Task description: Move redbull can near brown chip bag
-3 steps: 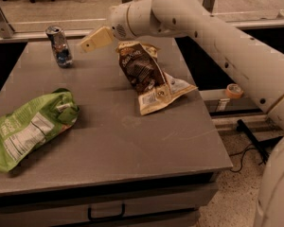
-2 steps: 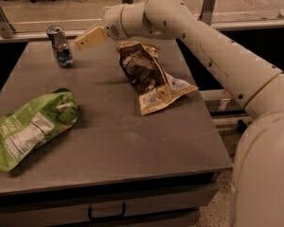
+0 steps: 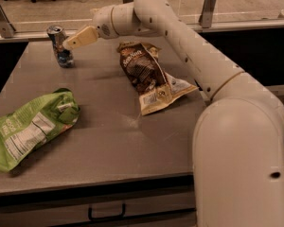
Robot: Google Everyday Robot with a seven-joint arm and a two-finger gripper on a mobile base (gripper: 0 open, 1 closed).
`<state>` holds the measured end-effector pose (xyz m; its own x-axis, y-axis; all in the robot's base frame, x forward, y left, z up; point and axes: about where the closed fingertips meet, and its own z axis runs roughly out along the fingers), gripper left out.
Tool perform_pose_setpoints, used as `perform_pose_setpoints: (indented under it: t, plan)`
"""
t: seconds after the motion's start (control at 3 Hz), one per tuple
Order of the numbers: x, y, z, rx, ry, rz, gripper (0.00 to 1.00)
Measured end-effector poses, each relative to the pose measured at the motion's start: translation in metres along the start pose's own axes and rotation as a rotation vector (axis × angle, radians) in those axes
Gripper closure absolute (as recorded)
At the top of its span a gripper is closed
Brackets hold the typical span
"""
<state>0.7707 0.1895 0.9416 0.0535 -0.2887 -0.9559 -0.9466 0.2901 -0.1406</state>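
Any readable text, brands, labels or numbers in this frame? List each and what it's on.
Nothing can be quoted as it reads.
brown chip bag: white lettering near the top and a pale label panel at the lower end, both too blurred to read.
green bag: white printed panel, print too small to read.
redbull can: no legible text.
gripper, right beside the can's upper part: no markings visible.

Dim, warm light is coming from overhead, tinting the grey desk (image 3: pixel 109 126) brownish. The arm (image 3: pixel 180 37) is catching a soft sheen, and its claw (image 3: pixel 69 44) is hanging at the far-left corner beside the redbull can (image 3: pixel 62 54). The green bag (image 3: pixel 33 126) and brown chip bag (image 3: pixel 144 72) are throwing faint shadows.
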Motion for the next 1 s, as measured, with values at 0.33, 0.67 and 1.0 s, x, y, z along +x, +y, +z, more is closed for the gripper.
perform_pose_setpoints:
  t: [0.33,0.67,1.0]
  plan:
    - [0.001,0.013,0.026,-0.067,0.004,0.013,0.0]
    - [0.004,0.029,0.052,-0.138,0.016,0.024,0.0]
    - [0.007,0.038,0.066,-0.179,0.024,0.024,0.16]
